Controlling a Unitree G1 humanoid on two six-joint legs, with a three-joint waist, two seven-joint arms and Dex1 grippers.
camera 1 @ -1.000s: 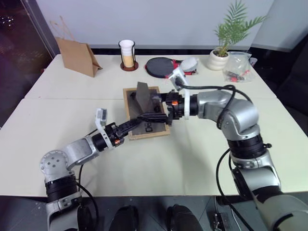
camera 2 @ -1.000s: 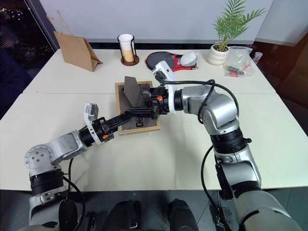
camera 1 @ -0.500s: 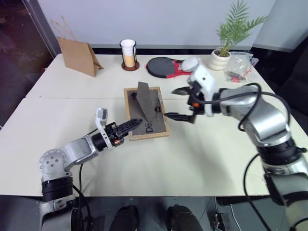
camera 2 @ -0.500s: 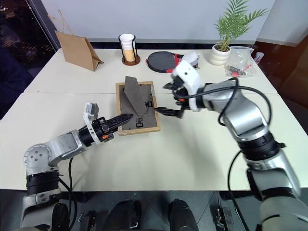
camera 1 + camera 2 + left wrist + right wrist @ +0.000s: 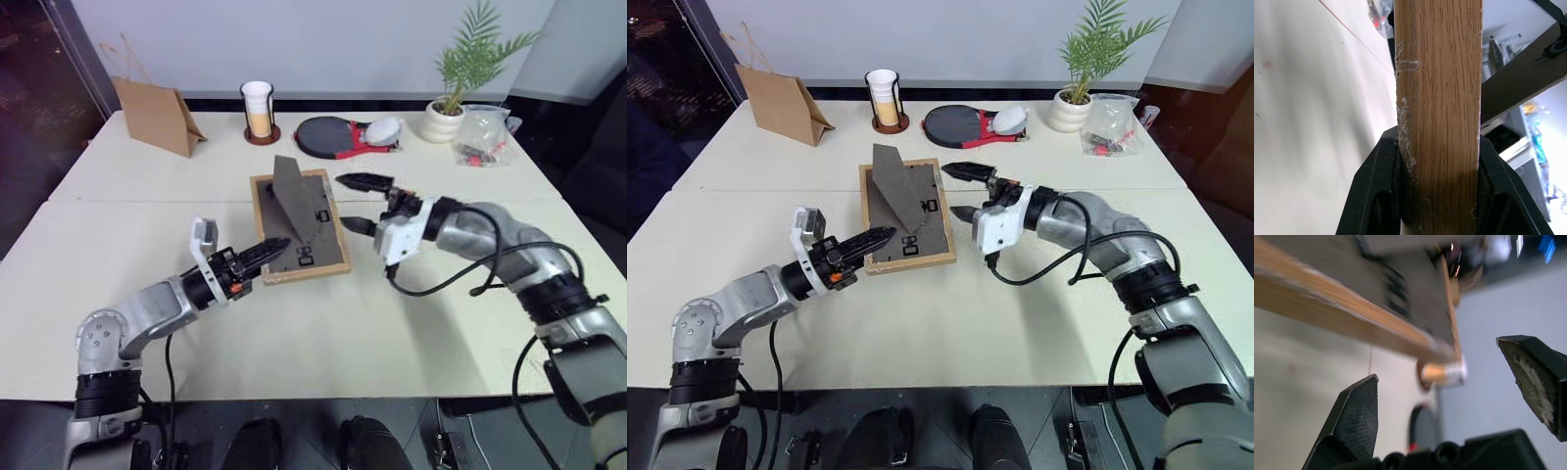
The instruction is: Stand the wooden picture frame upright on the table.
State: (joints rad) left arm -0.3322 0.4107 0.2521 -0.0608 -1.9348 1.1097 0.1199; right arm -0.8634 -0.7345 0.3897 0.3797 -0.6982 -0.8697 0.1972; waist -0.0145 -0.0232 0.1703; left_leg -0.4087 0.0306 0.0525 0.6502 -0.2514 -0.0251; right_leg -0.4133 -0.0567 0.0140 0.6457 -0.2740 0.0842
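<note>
Fig.: wooden picture frame (image 5: 300,227), back up, stand folded out, near counter (image 5: 411,323) centre. Left pincer (image 5: 270,248) clamps its near-left rail; right pincer (image 5: 359,204) gapes wide just beside its right edge, touching nothing. Risk: single-corner hold w/ no 2nd support; frame may pivot & slap flat when tipped up.

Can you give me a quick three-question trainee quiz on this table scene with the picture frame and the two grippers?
1. True or false: the right gripper is open.
2. What does the left gripper grip: A the brown paper bag, B the wooden picture frame, C the potted plant?
3. Which face of the frame points up?

Key: 1 true. 2 B, on its left edge. 3 The dark back, with the fold-out stand raised.
</note>
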